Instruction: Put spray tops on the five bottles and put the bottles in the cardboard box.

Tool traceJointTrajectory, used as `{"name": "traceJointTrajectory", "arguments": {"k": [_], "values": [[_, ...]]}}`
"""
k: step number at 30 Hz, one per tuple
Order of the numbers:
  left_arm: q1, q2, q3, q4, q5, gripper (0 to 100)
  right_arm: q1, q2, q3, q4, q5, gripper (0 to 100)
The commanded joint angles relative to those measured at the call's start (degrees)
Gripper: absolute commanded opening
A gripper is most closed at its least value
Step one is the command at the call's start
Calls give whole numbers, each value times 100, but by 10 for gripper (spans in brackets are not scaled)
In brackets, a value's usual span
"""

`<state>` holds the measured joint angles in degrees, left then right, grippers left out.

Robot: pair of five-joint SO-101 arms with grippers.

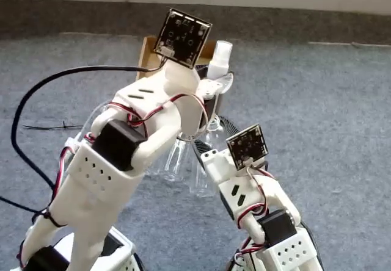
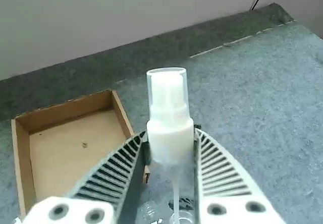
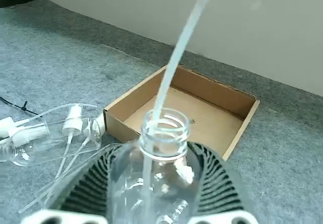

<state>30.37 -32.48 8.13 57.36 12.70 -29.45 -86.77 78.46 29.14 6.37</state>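
One spray top point(image 2: 169, 108), white with a clear cap, is grasped at its collar by the left jaws, which are clenched on either side of it. It hangs upright in the air above the bottle point(image 3: 161, 133), and its thin dip tube point(image 3: 176, 62) runs down at a slant into the bottle's open threaded neck. The collar is not yet seated on the neck.

The clear bottle stands upright in the right jaws, which are clamped around its body just below the neck. In the high view the left arm point(image 1: 122, 155) reaches over from the near left and carries the spray top point(image 1: 220, 60) at its far end, while the right arm point(image 1: 256, 191) sits lower, near right. More clear bottles point(image 1: 176, 158) lie on their sides between the two arms.

The cardboard box point(image 3: 237, 100) lies open-topped on the grey tabletop point(image 1: 330, 112), beyond the held bottle. Near the box, several loose spray tops point(image 3: 73, 125) lie on their sides, their tubes crossing. A black cable point(image 1: 36, 100) loops over the tabletop at the far left.
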Motion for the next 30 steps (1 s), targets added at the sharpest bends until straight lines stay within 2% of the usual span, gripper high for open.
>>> {"name": "traceJointTrajectory", "arguments": {"k": [1,5,11,18,21,27,30], "values": [[110,-646,224,9,167,29,189,-84,-119,-136,-79,5],[110,-840,576,0,167,38,180,-84,-119,-136,-79,5],[259,-840,673,18,167,159,171,-84,-110,-136,-79,5],[497,-857,611,-18,149,161,171,-92,-101,-136,-79,5],[277,-875,602,-18,149,161,171,-92,-101,-136,-79,5],[-699,-822,673,-316,141,161,189,-92,-92,-127,-79,5],[-945,-822,769,-457,141,161,189,-92,-92,-127,-79,5]]}}
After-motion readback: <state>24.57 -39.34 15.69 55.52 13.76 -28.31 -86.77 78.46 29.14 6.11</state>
